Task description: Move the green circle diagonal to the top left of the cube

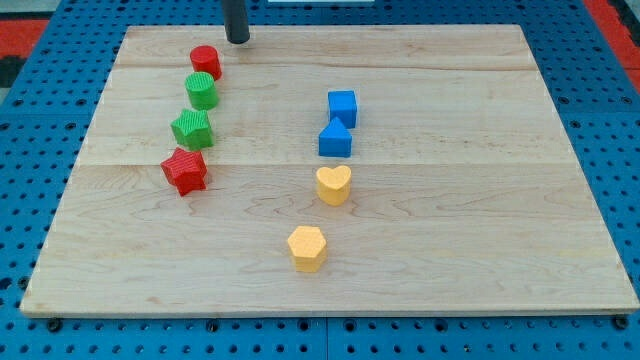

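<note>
The green circle (202,91) sits at the view's upper left, in a column of blocks. Above it is a red circle (206,61). Below it are a green star-like block (191,128) and a red star (185,170). The blue cube (342,107) stands right of centre, touching a blue triangle (335,139) just below it. My tip (238,40) rests at the board's top edge, just up and right of the red circle, apart from the green circle.
A yellow heart (333,184) lies below the blue triangle, and a yellow hexagon (307,247) lower still. The wooden board (480,220) lies on a blue pegboard (30,130).
</note>
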Action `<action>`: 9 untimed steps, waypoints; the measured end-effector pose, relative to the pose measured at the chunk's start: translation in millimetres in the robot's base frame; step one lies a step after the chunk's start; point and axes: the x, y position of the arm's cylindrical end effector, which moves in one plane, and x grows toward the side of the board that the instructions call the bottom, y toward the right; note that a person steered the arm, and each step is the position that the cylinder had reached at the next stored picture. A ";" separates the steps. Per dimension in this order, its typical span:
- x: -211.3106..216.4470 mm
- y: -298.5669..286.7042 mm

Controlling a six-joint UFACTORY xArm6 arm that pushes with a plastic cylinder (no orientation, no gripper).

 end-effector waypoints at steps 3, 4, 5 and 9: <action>-6.4 7.1; -3.7 11.6; -3.1 -34.4; 107.5 -82.1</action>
